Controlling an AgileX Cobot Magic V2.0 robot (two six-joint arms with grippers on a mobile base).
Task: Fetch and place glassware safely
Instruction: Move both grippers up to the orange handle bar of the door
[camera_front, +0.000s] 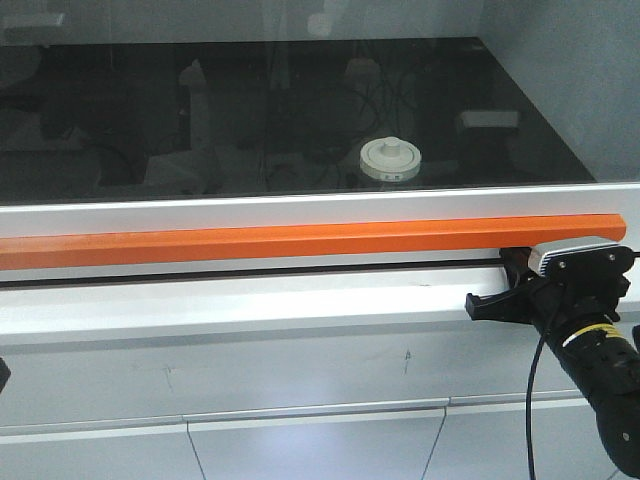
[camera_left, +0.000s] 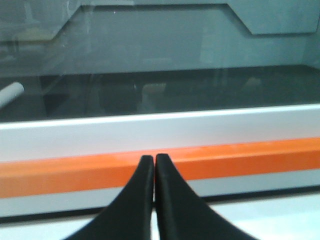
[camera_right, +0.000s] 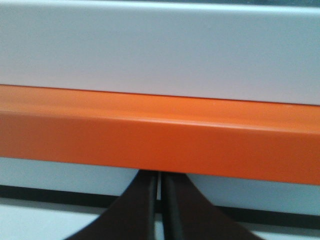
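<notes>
**Jar behind glass pane; both end effectors pinched narrow**

A glass pane fronts a dark surface. An orange bar runs along the pane's lower edge, above a white ledge.

Right end effector: low on the right, just under the bar's right end. Its fingers are nearly together with a thin slit between them, gripping nothing.

Left end effector: fingers pressed together, empty, pointing at the bar.

Glass jar: cream knobbed lid, upright on the dark surface behind the pane, right of centre, well apart from both end effectors.

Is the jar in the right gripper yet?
No, the jar stands alone on the dark counter, far from the right gripper down by the orange bar.
</notes>
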